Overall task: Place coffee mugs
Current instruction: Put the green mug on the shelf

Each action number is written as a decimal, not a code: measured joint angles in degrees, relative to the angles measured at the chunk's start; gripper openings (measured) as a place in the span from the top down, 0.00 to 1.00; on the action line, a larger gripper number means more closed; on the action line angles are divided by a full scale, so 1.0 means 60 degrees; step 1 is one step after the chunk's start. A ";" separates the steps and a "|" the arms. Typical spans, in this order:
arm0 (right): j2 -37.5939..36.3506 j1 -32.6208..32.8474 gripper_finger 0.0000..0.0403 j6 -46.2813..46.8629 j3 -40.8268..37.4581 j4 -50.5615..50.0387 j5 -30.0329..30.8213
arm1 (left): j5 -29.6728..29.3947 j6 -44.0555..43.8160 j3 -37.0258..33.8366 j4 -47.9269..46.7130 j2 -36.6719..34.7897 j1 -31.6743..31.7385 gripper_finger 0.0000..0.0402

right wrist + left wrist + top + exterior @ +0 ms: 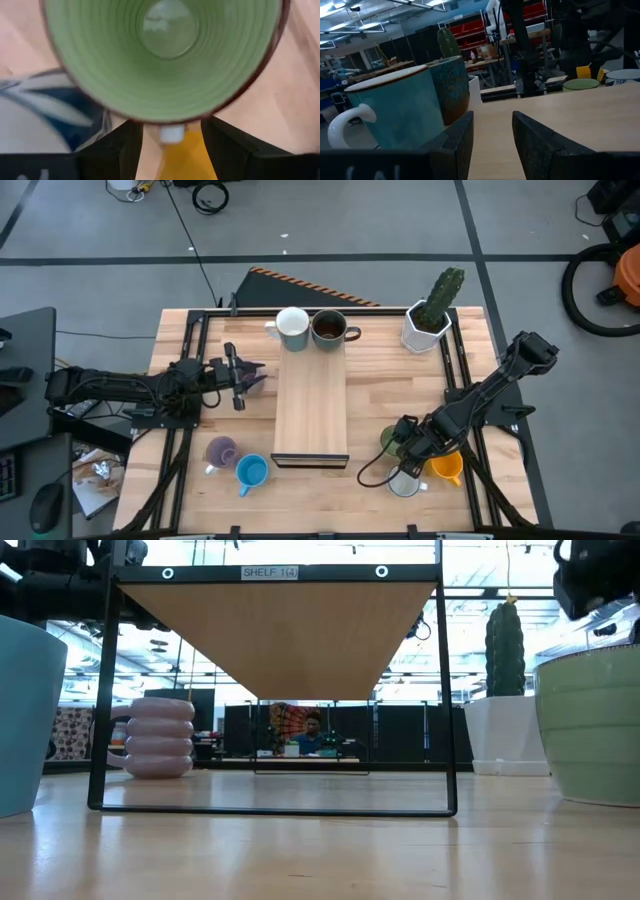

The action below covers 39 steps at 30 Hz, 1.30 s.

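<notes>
Right gripper: fingers parted, straddling the rim and handle side of the light green mug at the near right of the table. Whether the fingers pressed on the mug could not be told. In the right wrist view the mug's green interior filled most of the frame, with the two dark fingers on either side below it. Right arm reached in from the right edge, angled towards the shelf.

Left gripper: fingers apart, empty, above a lilac mug just left of the shelf. Left arm lay stretched high above the left side of the table.

Already on the shelf's far end: white mug and dark brown mug, touching side by side.

On the table, near left: second lilac mug and blue mug. Near right: orange mug and a white mug with blue pattern, partly hidden beneath the right gripper.

Potted cactus: far right corner.
</notes>
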 joint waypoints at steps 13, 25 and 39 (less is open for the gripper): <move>0.0000 -0.0001 0.62 -0.0294 -0.0812 0.1116 0.0431 | 0.0004 -0.0004 0.0000 -0.0004 0.0000 0.0000 0.65; -0.0007 -0.0001 0.85 -0.0370 -0.0930 0.1203 0.0508 | 0.0004 -0.0004 0.0000 -0.0001 0.0000 0.0000 0.65; -0.0005 -0.0097 0.85 -0.0908 -0.0923 0.0997 0.0621 | 0.0007 -0.0027 0.0000 0.0069 0.0000 0.0000 0.65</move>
